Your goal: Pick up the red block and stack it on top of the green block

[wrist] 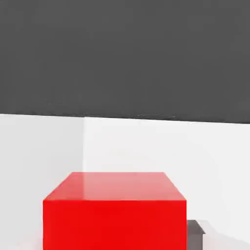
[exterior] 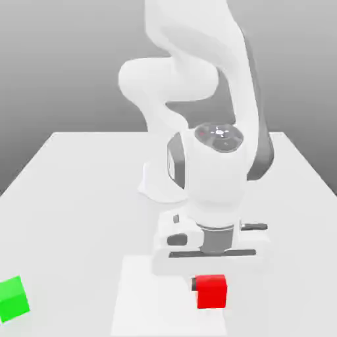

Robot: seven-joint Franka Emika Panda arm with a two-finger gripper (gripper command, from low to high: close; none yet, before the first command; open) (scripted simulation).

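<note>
The red block [exterior: 212, 293] rests on the white table near the front edge, directly under the hand. My gripper [exterior: 211, 285] has come straight down over it and is shut on the red block, with one dark finger [exterior: 194, 284] pressed against the side of the block towards the exterior view's left. In the hand view the red block [wrist: 115, 210] looms close, and a grey fingertip [wrist: 196, 233] shows beside it. The green block [exterior: 13, 297] lies on the table far off at the exterior view's left, near the front edge.
The white table [exterior: 79, 197] stretches between the two blocks with nothing on it. The arm's base [exterior: 158, 187] stands behind the hand, towards the table's middle. A lighter square patch [exterior: 141, 296] on the tabletop lies under the red block.
</note>
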